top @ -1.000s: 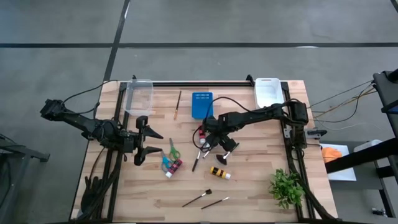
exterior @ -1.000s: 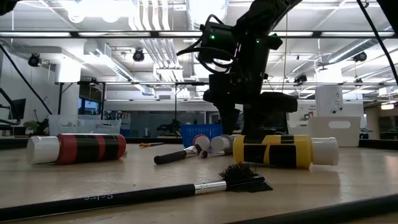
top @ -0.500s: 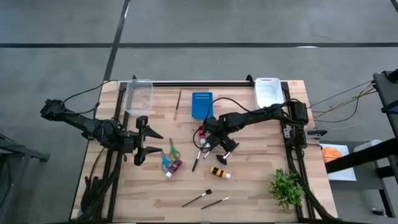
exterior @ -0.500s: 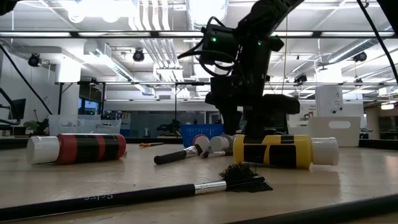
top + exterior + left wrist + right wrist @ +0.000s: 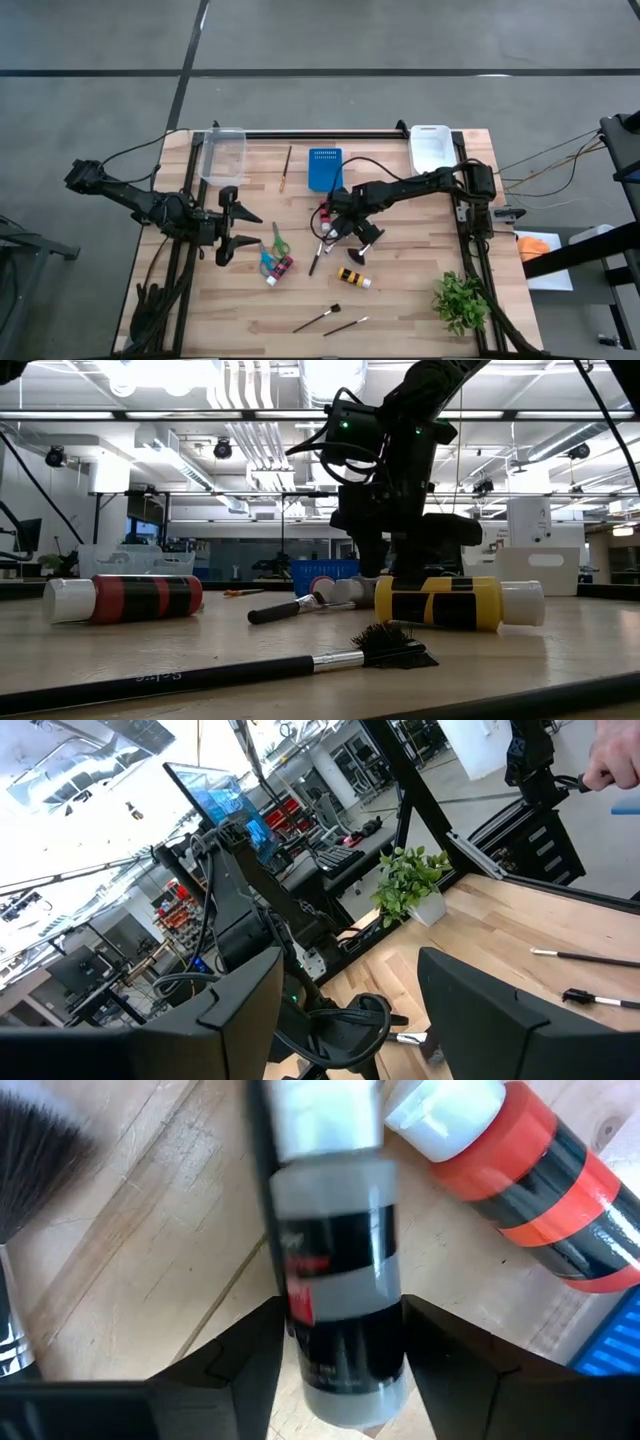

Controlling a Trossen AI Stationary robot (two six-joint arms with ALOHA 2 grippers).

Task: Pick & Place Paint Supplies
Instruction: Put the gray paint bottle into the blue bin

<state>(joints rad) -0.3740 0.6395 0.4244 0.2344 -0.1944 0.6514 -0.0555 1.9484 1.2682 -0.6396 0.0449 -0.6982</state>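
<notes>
Grey-and-black paint bottle (image 5: 338,1290) lies at mid-table between the right gripper (image 5: 334,226)'s spread, unclosed fingers, just as half a second ago. Its label print is unreadable. Left gripper (image 5: 240,231) waits open, well apart.

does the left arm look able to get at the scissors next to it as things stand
Probably yes. The left gripper hangs open at the table's left side, and the green-handled scissors lie just beside it on bare wood with nothing between them. The right gripper is busy farther off, over a grey bottle.
</notes>
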